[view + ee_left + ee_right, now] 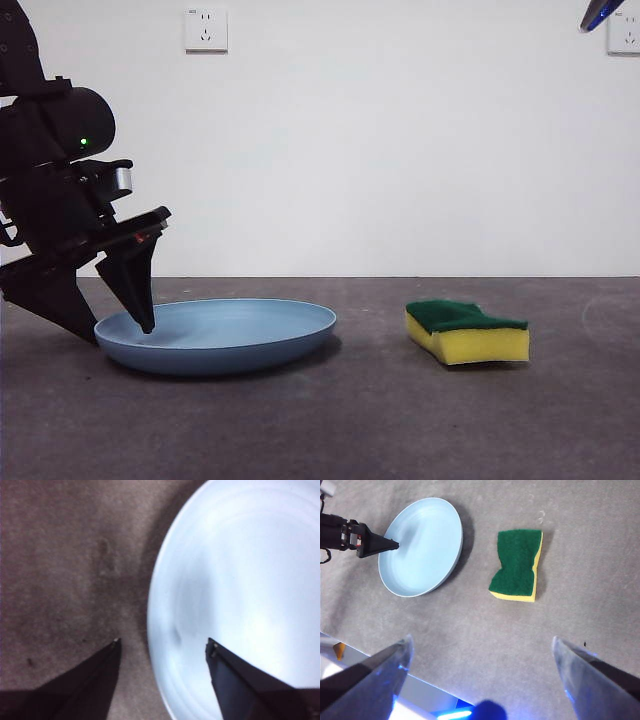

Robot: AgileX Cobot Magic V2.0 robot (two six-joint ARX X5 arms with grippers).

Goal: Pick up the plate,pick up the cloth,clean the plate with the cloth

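The light blue plate [230,335] lies flat on the grey table at the left. My left gripper [118,332] is open and straddles the plate's left rim: one jaw points down inside the plate, the other stands outside it on the table. The left wrist view shows the plate [240,580] with the rim between the left gripper's [163,641] jaws. The cloth, a yellow sponge with a green top [467,330], lies to the right of the plate, apart from it. My right gripper [482,638] is open and empty, high above the table, looking down on the plate [420,545] and sponge [516,564].
A white wall with two sockets [205,29] stands behind the table. The table's near edge [380,672] shows in the right wrist view. The right arm shows only as a blue tip [600,12] at the top right corner.
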